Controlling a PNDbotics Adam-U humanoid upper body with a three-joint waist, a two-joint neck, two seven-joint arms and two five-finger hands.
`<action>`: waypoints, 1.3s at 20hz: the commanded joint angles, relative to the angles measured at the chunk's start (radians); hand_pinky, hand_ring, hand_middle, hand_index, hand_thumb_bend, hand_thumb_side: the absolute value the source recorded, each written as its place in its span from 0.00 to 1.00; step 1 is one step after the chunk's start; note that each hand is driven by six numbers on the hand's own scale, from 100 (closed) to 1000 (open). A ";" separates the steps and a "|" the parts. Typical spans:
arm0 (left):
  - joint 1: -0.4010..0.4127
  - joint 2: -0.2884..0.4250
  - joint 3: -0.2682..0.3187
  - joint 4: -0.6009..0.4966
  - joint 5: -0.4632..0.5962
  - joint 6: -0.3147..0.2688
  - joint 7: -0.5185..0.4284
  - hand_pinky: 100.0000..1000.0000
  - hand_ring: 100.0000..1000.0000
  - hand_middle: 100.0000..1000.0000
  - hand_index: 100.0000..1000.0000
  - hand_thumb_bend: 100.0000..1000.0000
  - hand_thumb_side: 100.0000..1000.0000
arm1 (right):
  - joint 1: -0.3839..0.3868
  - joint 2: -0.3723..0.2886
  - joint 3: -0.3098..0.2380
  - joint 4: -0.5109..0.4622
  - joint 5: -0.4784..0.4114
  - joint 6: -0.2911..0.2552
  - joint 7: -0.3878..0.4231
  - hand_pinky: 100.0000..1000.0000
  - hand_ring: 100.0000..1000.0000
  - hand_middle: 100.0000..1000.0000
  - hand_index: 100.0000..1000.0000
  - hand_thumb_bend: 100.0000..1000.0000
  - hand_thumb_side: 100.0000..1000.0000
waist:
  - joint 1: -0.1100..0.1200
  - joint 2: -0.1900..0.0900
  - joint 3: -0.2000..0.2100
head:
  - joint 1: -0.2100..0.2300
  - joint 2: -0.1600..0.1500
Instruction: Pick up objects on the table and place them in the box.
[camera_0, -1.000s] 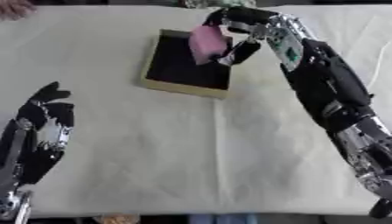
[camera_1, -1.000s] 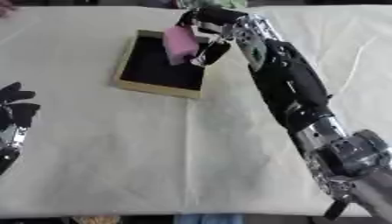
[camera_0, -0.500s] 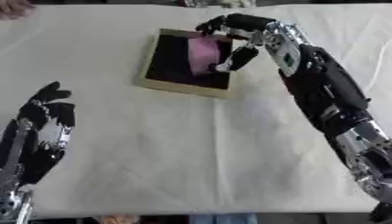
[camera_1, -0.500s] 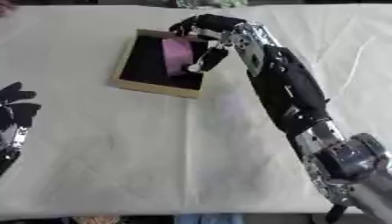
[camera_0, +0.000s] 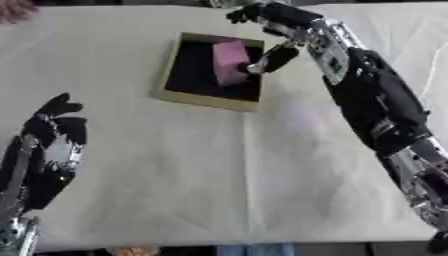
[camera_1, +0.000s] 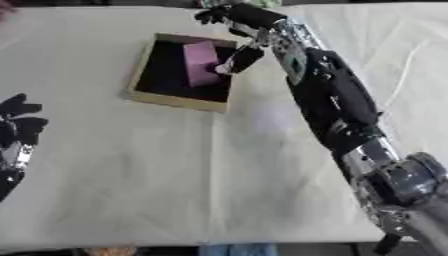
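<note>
A shallow box (camera_0: 171, 65) with tan walls and a black floor sits at the upper middle of the table. A pink block (camera_0: 229, 62) lies inside it, right of the middle. My right hand (camera_0: 282, 31) hovers over the box's right edge with its fingers spread open; the thumb tip is close to the block, and the hand holds nothing. My left hand (camera_0: 51, 142) is held open above the table at the lower left, fingers up, far from the box.
A white cloth (camera_0: 227, 170) covers the table. A thin cable (camera_1: 407, 75) lies along the right side. Something pinkish (camera_0: 16, 9) shows at the far top left corner.
The right hand lowered the pink block into the box, opened and let it go. The block now lies on the box floor. The left hand stayed put.
</note>
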 joint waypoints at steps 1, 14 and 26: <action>-0.004 0.005 0.010 -0.017 -0.003 0.002 0.007 0.72 0.69 0.74 0.93 0.14 0.69 | -0.023 -0.044 0.002 -0.060 -0.036 -0.010 -0.017 0.88 0.88 0.86 1.00 0.35 0.32 | 0.005 -0.014 -0.007 | 0.012 0.005; 0.012 0.004 0.061 -0.012 -0.015 0.027 0.076 0.72 0.69 0.73 0.93 0.12 0.69 | 0.111 -0.209 0.036 -0.521 -0.574 0.096 -0.039 0.85 0.84 0.82 0.97 0.05 0.21 | 0.025 0.004 -0.129 | 0.114 -0.004; 0.013 0.005 0.078 -0.012 -0.018 0.033 0.111 0.71 0.68 0.73 0.93 0.11 0.68 | 0.483 -0.271 -0.084 -0.949 -0.862 0.274 -0.087 0.87 0.87 0.84 0.96 0.00 0.22 | 0.033 0.015 -0.200 | 0.169 -0.020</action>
